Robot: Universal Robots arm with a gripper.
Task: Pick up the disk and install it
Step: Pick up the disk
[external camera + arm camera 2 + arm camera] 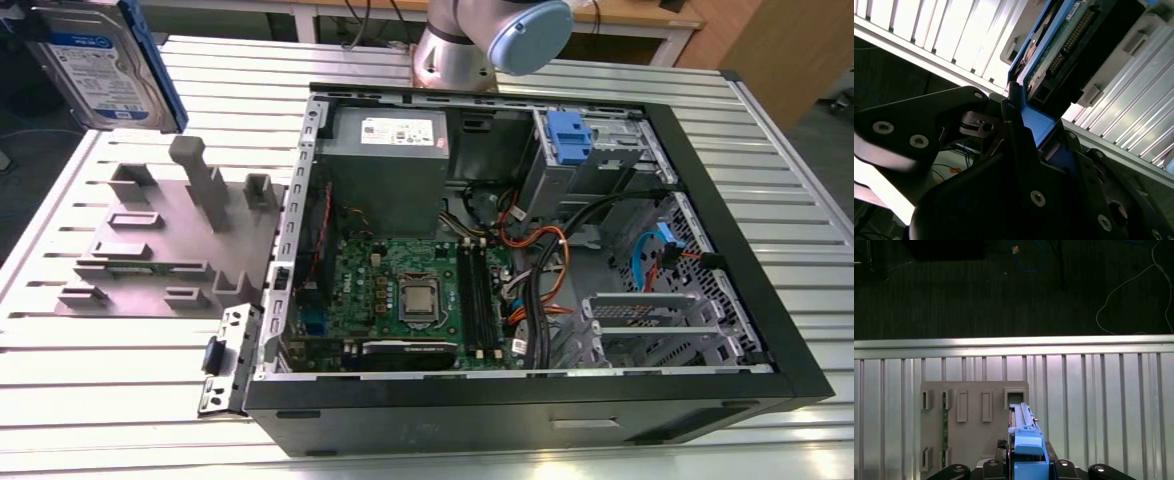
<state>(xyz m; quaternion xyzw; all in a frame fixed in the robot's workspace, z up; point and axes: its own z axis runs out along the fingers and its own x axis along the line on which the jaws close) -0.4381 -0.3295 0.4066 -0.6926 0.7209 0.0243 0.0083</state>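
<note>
Exterior view: the disk (100, 65), a flat silver drive with white-and-blue label in a bright blue plastic carrier, hangs over the ribbed aluminium desk (120, 390), top cropped off. Second wrist view: black jaws clamped on the blue carrier edge, green circuit board (1059, 47) showing. First wrist view: disk edge-on over a grey slotted fixture (969, 440).

ribbed metal table (120, 400) over dark carpet (979, 290), wooden furniture (767, 45) behind it.
</note>
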